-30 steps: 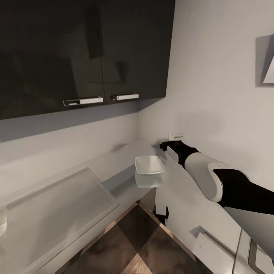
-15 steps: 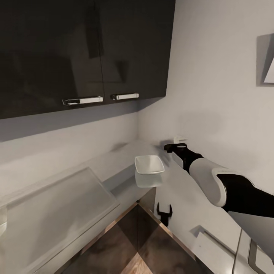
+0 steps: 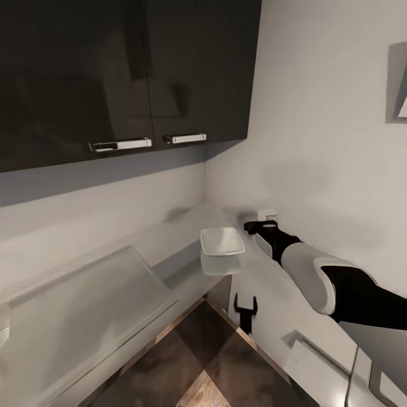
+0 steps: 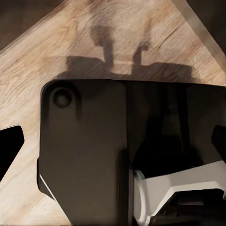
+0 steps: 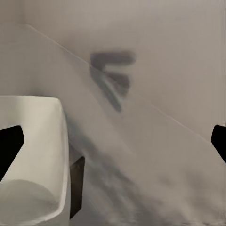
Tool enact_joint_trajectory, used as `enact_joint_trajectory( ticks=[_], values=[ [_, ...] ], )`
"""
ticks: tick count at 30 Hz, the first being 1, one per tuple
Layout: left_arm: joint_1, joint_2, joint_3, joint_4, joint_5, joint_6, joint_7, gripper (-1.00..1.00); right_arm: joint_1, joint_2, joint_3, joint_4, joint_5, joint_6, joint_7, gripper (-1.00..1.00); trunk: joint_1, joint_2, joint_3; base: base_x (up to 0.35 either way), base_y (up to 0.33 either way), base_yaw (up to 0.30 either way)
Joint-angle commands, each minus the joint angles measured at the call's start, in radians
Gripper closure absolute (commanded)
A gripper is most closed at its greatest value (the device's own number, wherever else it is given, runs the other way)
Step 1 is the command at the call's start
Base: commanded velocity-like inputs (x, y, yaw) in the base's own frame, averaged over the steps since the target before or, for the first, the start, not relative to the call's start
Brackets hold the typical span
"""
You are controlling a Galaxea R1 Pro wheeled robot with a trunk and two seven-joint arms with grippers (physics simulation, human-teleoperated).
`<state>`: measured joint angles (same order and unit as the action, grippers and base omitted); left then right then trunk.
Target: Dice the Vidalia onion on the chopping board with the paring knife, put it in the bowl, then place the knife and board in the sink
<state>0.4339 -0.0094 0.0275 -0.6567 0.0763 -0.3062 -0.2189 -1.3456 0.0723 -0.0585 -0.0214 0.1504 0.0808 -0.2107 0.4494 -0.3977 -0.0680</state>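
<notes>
While the shallow white square bowl (image 3: 222,241) sits on the glossy grey countertop (image 3: 169,237) in the corner, the right gripper (image 3: 262,224) hovers just beside it, fingers spread wide apart and holding nothing.

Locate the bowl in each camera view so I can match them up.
Head view: bowl mid-frame, at the countertop corner, near the right arm.
Right wrist view: bowl close ahead, resting on the countertop.
Left wrist view: looks down at wooden floor.
Shared landmark: the grey countertop.
</notes>
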Motion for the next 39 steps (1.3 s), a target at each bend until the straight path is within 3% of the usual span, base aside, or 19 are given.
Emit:
enact_joint_trajectory(
  ticks=[1,7,16,39],
  values=[
    [0.0,-0.001,0.003,0.001,0.008,0.002,-0.009,-1.0,0.004,0.0,-0.006,-0.002,0.011,0.007,-0.003,-1.0,0.001,-0.002,-0.004,0.0,0.0,0.0],
    [0.0,-0.004,0.002,0.004,0.008,0.003,-0.008,-1.0,0.013,-0.003,-0.007,-0.002,0.012,0.007,0.03,-1.0,0.001,-0.002,-0.013,0.0,0.0,0.0],
    [0.0,-0.006,0.002,0.016,0.007,0.004,-0.008,-1.0,0.014,-0.052,-0.007,-0.002,0.012,0.007,0.138,-1.0,0.001,-0.002,-0.028,0.0,0.0,0.0],
    [0.0,-0.007,0.002,0.024,0.008,0.005,-0.008,-1.0,0.014,-0.057,-0.006,-0.003,0.011,0.007,0.146,-1.0,0.001,-0.002,-0.065,0.029,0.0,0.0]
  ],
)
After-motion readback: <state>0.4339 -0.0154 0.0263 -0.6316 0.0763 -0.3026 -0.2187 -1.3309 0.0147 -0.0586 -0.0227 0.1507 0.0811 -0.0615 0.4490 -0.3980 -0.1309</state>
